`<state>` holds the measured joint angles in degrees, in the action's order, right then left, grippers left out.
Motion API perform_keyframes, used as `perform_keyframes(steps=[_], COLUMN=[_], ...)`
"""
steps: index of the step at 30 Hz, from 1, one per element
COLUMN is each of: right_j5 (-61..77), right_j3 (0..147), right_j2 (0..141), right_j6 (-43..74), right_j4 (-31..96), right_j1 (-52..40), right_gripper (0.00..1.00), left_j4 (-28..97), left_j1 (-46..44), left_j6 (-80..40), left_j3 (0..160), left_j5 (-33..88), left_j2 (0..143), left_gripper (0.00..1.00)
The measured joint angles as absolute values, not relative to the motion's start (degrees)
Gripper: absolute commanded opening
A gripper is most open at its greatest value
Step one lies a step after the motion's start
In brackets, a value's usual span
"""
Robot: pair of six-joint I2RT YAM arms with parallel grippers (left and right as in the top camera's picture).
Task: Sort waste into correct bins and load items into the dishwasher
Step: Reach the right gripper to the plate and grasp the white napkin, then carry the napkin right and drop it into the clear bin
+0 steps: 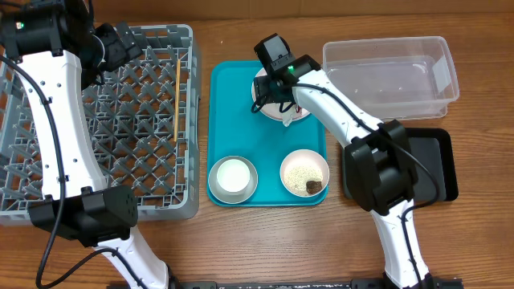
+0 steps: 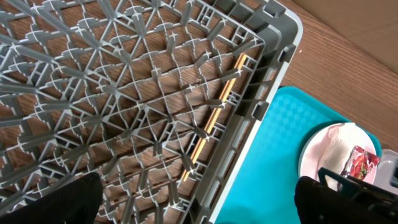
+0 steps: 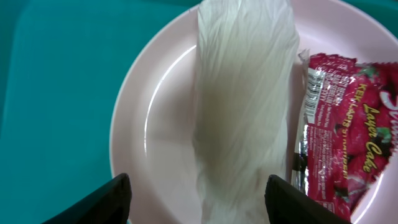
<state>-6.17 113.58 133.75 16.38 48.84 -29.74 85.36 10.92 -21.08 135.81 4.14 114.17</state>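
The white plate (image 3: 155,137) sits at the back of the teal tray (image 1: 233,104). It holds the white napkin (image 3: 242,93) and the red wrapper (image 3: 342,130). My right gripper (image 3: 202,202) is open just above the plate, its fingers either side of the napkin. It hides most of the plate in the overhead view (image 1: 277,100). My left gripper (image 1: 120,44) is open and empty over the grey dish rack (image 1: 193,120). Chopsticks (image 2: 217,112) lie on the rack floor by its right wall.
At the tray's front stand a metal bowl with a white cup in it (image 1: 233,178) and a small white bowl (image 1: 304,172) holding rice grains and a brown chunk (image 1: 314,187). The clear tub (image 1: 393,76) is at back right, the black tray (image 1: 434,164) below it.
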Motion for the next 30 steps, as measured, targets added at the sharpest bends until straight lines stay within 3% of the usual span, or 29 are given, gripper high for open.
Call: perform_keyframes(steps=[3,5,12,15,16,22,30], right_j5=[-6.5,-6.6,-6.9,-7.2,-7.5,-7.9,-7.2], right_j3=[113.6,113.6,113.6,113.6,113.6,117.6,148.9], right_j2=[134.6,135.4,136.7,137.4,137.8,138.0,137.9], right_j6=[16.5,16.7,16.4,16.4,16.2,16.6,22.6], right_j4=[48.7,48.5,48.4,48.5,48.7,54.6,72.1], right_j1=[-29.7,-29.7,-29.8,-29.8,-29.8,-29.9,-26.7], right_gripper=[0.62,0.48,0.45,0.1,0.04,0.04,0.04], left_j4=[85.4,85.3,85.4,85.3,85.4,85.3,85.4], left_j1=[10.9,10.9,10.9,10.9,10.9,10.9,10.9], left_j6=[-21.1,-21.1,-21.1,-21.1,-21.1,-21.1,-21.1], left_j3=[135.8,135.8,135.8,135.8,135.8,135.8,135.8], left_j5=[4.1,4.1,4.1,4.1,4.1,4.1,4.1], left_j2=[114.2,114.2,114.2,114.2,114.2,114.2,114.2], left_gripper=[1.0,1.0,1.0,1.0,1.0,1.0,1.0])
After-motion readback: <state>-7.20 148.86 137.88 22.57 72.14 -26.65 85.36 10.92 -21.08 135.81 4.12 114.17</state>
